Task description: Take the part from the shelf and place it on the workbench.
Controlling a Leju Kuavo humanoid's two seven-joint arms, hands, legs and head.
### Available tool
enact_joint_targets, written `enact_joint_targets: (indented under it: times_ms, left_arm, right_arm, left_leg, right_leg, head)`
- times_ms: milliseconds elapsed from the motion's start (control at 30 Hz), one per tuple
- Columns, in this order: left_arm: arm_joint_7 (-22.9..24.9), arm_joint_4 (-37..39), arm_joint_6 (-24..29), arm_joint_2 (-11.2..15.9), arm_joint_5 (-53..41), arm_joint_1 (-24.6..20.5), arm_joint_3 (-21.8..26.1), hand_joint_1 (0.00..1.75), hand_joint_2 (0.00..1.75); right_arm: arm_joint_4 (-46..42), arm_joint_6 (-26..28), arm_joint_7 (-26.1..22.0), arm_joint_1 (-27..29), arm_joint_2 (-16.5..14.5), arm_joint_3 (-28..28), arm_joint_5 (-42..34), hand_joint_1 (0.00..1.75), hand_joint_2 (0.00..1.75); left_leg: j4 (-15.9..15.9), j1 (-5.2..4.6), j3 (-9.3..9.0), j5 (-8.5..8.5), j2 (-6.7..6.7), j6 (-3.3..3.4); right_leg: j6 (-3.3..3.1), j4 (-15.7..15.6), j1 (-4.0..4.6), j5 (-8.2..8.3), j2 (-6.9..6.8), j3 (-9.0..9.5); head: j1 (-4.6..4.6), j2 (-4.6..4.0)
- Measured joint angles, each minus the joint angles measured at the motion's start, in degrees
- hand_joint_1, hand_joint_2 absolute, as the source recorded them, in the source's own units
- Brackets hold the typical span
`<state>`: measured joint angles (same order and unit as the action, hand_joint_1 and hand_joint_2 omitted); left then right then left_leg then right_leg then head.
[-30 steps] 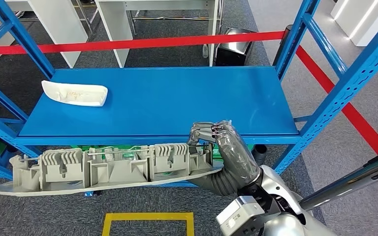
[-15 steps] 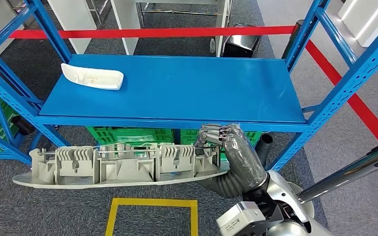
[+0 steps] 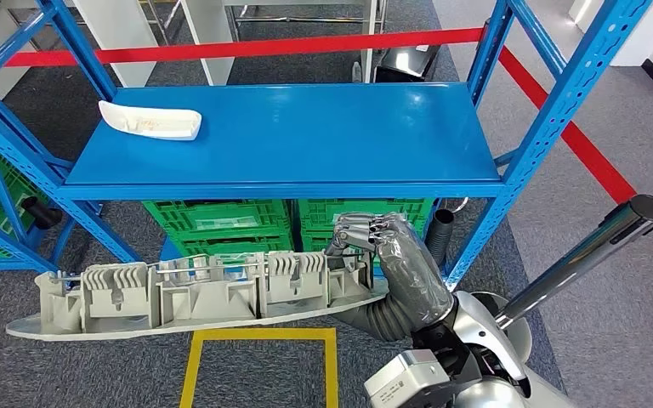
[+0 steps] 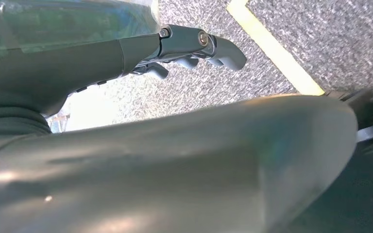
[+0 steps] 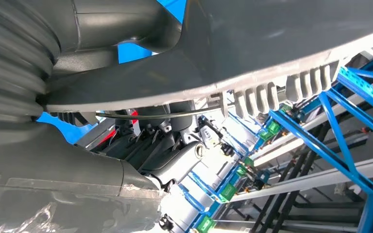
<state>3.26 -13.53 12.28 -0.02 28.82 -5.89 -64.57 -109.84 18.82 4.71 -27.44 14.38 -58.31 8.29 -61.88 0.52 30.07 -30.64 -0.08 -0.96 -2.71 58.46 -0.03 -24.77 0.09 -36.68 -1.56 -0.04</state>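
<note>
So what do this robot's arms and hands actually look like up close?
The right arm is shiny silver metal with a pale grey box at its lower end. Toward the wrist it wears a dark grey ribbed cover, then a smooth grey sleeve under clear plastic film. The right robot hand has metallic grey segmented fingers. The left robot hand, in its wrist view, has dark grey fingers with small round screws.

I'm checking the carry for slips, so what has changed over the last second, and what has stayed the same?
The whole head view shifted: the camera moved, and the blue shelf now sits higher and farther off, with green crates showing beneath it. That is the robot backing off, not things moving. Unchanged: the right robot hand still grips the long grey part at its end, level, and the small white part stays on the shelf.
</note>
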Motion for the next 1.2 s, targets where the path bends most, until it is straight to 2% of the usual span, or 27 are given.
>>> enact_joint_targets:
  times_ms: [67,133,167,200,233,300,333,367,400,467,533,567,633,667,700,767,800,833,867,900,933,967,1000,1067,1133,1167,1200]
  left_arm:
    - [0.0,0.0,0.1,0.0,0.1,-0.2,0.0,0.0,1.75]
    - [0.1,0.0,0.1,0.0,0.2,-0.3,0.0,0.0,1.75]
    - [0.1,0.0,0.1,0.0,0.2,-0.3,0.0,0.0,1.75]
    - [0.1,0.0,0.0,0.0,0.2,-0.3,0.0,0.0,1.75]
    - [0.2,0.0,0.0,0.0,0.2,-0.3,0.0,0.0,1.75]
    - [0.2,0.0,-0.2,0.0,0.2,-0.4,0.0,0.0,1.75]
    - [0.2,0.0,-0.3,0.0,0.2,-0.4,0.0,0.0,1.75]
    - [0.3,0.0,-0.4,-0.1,0.2,-0.4,0.0,0.0,1.75]
    - [0.3,0.0,-0.4,-0.1,0.2,-0.4,0.0,0.0,1.75]
    - [0.3,0.0,-0.4,-0.1,0.2,-0.4,0.0,0.0,1.75]
    - [0.4,0.0,-0.4,-0.2,0.2,-0.5,0.0,0.0,1.75]
    - [0.4,0.0,-0.3,-0.2,0.2,-0.5,0.0,0.0,1.75]
    - [0.5,0.0,-0.3,-0.2,0.2,-0.4,0.0,0.0,1.75]
    - [0.5,0.0,-0.3,-0.2,0.2,-0.4,0.0,0.0,1.75]
    - [0.5,0.0,-0.3,-0.2,0.2,-0.4,0.0,0.0,1.75]
    - [0.6,0.0,-0.4,-0.2,0.2,-0.3,0.0,0.0,1.75]
    - [0.6,0.0,-0.4,-0.2,0.2,-0.3,0.0,0.0,1.75]
    - [0.7,0.0,-0.4,-0.2,0.2,-0.3,0.0,0.0,1.75]
    - [0.7,0.0,-0.4,-0.2,0.2,-0.4,0.0,0.0,1.75]
    - [0.7,0.0,-0.4,-0.2,0.2,-0.4,0.0,0.0,1.75]
    - [0.7,0.0,-0.4,-0.2,0.2,-0.4,0.0,0.0,1.75]
    - [0.7,0.0,-0.4,-0.2,0.2,-0.5,0.0,0.0,1.75]
    - [0.8,0.0,-0.4,-0.2,0.2,-0.6,0.0,0.0,1.75]
    - [0.8,0.0,-0.4,-0.1,0.2,-0.9,0.0,0.0,1.75]
    - [0.8,0.0,-0.4,-0.1,0.2,-1.0,0.0,0.0,1.75]
    - [0.9,0.0,-0.5,-0.1,0.2,-1.1,0.0,0.0,1.75]
    - [0.9,0.0,-0.5,-0.1,0.2,-1.1,0.0,0.0,1.75]
  right_arm:
    - [0.0,0.0,0.0,-0.1,0.0,0.0,-0.1,1.75,1.75]
    - [0.0,-0.1,-0.1,-0.2,-0.1,0.1,-0.3,1.75,1.75]
    - [0.1,-0.1,-0.1,-0.3,-0.1,0.1,-0.5,1.75,1.75]
    - [0.1,-0.1,-0.2,-0.4,-0.1,0.2,-0.6,1.75,1.75]
    - [0.1,-0.1,-0.2,-0.5,-0.1,0.2,-0.6,1.75,1.75]
    - [0.2,-0.1,-0.3,-0.6,-0.1,0.3,-0.6,1.75,1.75]
    - [0.3,-0.1,-0.3,-0.6,-0.1,0.3,-0.6,1.75,1.75]
    - [0.3,-0.1,-0.4,-0.6,-0.1,0.3,-0.6,1.75,1.75]
    - [0.4,-0.1,-0.4,-0.6,-0.1,0.3,-0.6,1.75,1.75]
    - [0.4,-0.1,-0.4,-0.7,-0.1,0.4,-0.6,1.75,1.75]
    - [0.4,-0.1,-0.5,-0.8,-0.1,0.5,-0.6,1.75,1.75]
    - [0.4,-0.1,-0.6,-0.9,-0.1,0.6,-0.6,1.75,1.75]
    - [0.4,0.0,-0.6,-1.0,-0.1,0.7,-0.6,1.75,1.75]
    - [0.4,0.0,-0.6,-1.0,-0.1,0.7,-0.6,1.75,1.75]
    - [0.4,0.0,-0.7,-1.0,-0.1,0.7,-0.6,1.75,1.75]
    - [0.4,0.0,-0.7,-1.1,-0.1,0.8,-0.6,1.75,1.75]
    - [0.5,0.0,-0.7,-1.1,-0.1,0.8,-0.6,1.75,1.75]
    - [0.5,0.0,-0.7,-1.0,-0.1,0.8,-0.6,1.75,1.75]
    - [0.5,0.0,-0.7,-1.0,-0.1,0.8,-0.6,1.75,1.75]
    - [0.5,0.1,-0.7,-1.0,-0.1,0.8,-0.5,1.75,1.75]
    - [0.6,0.1,-0.7,-1.0,-0.1,0.8,-0.5,1.75,1.75]
    - [0.6,0.1,-0.7,-1.0,-0.1,0.8,-0.4,1.75,1.75]
    - [0.6,0.2,-0.7,-0.9,-0.1,0.8,-0.3,1.75,1.75]
    - [0.6,0.3,-0.7,-0.9,-0.1,0.9,-0.1,1.75,1.75]
    - [0.6,0.4,-0.7,-0.9,-0.1,0.9,0.1,1.75,1.75]
    - [0.6,0.5,-0.7,-0.9,-0.1,0.9,0.2,1.75,1.75]
    - [0.6,0.6,-0.7,-0.9,0.0,1.0,0.2,1.75,1.75]
  left_leg:
    - [4.8,-0.38,-2.87,-0.31,-0.02,0.6]
    - [5.9,-0.5,-2.64,0.27,0.02,1.1]
    - [6.1,-0.43,-2.3,0.89,0.1,1.43]
    - [6.2,-0.3,-1.79,1.58,0.19,1.79]
    - [6.4,-0.16,-1.1,2.32,0.27,2.08]
    - [6.3,-0.2,0.6,3.62,0.32,2.4]
    - [6.2,-0.21,1.53,4.26,0.31,2.39]
    - [6.0,-0.22,2.51,4.88,0.31,2.33]
    - [5.8,-0.22,3.53,5.46,0.31,2.23]
    - [5.1,-0.22,5.47,6.44,0.3,1.96]
    - [4.5,-0.36,6.85,7.33,0.25,1.48]
    - [4.3,-0.36,7.22,7.84,0.23,1.16]
    - [4.5,-0.27,7.6,8.88,0.18,0.45]
    - [4.4,-0.17,7.85,8.74,0.15,0.12]
    - [3.6,-0.11,8.25,7.58,0.12,-0.21]
    - [-1.3,0.08,9.68,2.41,0.09,-0.81]
    - [-5.0,0.15,10.49,-0.42,0.09,-1.05]
    - [-8.6,0.21,11.05,-2.26,0.09,-1.23]
    - [-11.0,0.23,11.0,-2.78,0.09,-1.33]
    - [-11.6,0.24,10.08,-2.01,0.09,-1.34]
    - [-10.2,0.25,8.21,-0.53,0.09,-1.24]
    - [-7.1,0.25,5.43,0.8,0.07,-1.03]
    - [-2.9,0.18,2.32,1.16,0.04,-0.76]
    - [3.6,-0.06,-1.85,0.37,-0.01,-0.13]
    - [5.4,-0.36,-2.13,0.28,0.0,0.59]
    - [5.6,-0.34,-1.72,0.84,0.1,0.99]
    - [5.8,-0.27,-1.29,1.46,0.2,1.42]
  right_leg:
    - [0.65,0.0,0.02,0.97,-0.08,-0.5]
    - [1.41,-0.3,-0.1,1.78,-0.16,-0.69]
    - [1.76,-0.1,-0.17,1.34,-0.12,-0.92]
    - [2.07,0.9,-0.21,-0.14,-0.06,-1.39]
    - [2.35,3.0,-0.28,-2.63,-0.01,-2.14]
    - [2.79,10.1,-0.42,-8.29,0.01,-3.93]
    - [2.94,13.4,-0.45,-9.73,0.01,-4.42]
    - [3.03,15.5,-0.46,-9.78,0.01,-4.3]
    - [3.02,15.6,-0.45,-8.6,0.0,-3.29]
    - [2.69,10.3,-0.42,-5.72,-0.01,1.39]
    - [2.08,2.2,-0.24,-5.99,0.02,6.82]
    - [1.77,-0.4,-0.09,-6.66,0.07,8.26]
    - [1.06,-1.7,0.09,-6.67,0.12,8.38]
    - [0.67,-1.7,0.04,-6.14,0.06,7.99]
    - [0.22,-1.8,-0.07,-5.55,-0.04,7.53]
    - [-0.38,-1.8,-0.28,-4.29,-0.23,6.35]
    - [-0.52,-1.7,-0.28,-3.72,-0.26,5.64]
    - [-0.52,-1.6,-0.26,-3.15,-0.29,4.86]
    - [-0.49,-1.5,-0.25,-2.6,-0.3,4.02]
    - [-0.4,-1.2,-0.25,-2.09,-0.31,3.11]
    - [-0.28,-0.9,-0.25,-1.62,-0.29,2.21]
    - [-0.13,-0.6,-0.25,-1.19,-0.25,1.39]
    - [0.1,-0.3,-0.17,-0.81,-0.2,0.68]
    - [0.72,0.0,-0.1,-0.01,-0.21,-0.07]
    - [1.46,-0.2,-0.18,1.0,-0.3,-0.29]
    - [1.81,-0.2,-0.25,1.06,-0.28,-0.45]
    - [2.12,0.3,-0.29,0.22,-0.23,-0.82]
  head:
    - [-0.03,0.0]
    - [0.01,0.0]
    - [0.05,0.0]
    - [0.21,0.0]
    - [0.46,0.0]
    - [1.03,0.0]
    - [1.22,0.0]
    - [1.34,0.0]
    - [1.43,0.0]
    - [1.57,0.0]
    - [1.61,0.0]
    - [1.59,0.0]
    - [1.53,0.0]
    - [1.58,0.0]
    - [1.49,0.0]
    - [1.09,0.0]
    - [0.85,0.0]
    - [0.71,0.0]
    - [0.63,0.0]
    - [0.57,0.0]
    - [0.48,0.0]
    - [0.37,0.0]
    - [0.25,0.0]
    - [0.18,0.0]
    - [0.2,0.0]
    - [0.21,0.0]
    - [0.24,0.0]
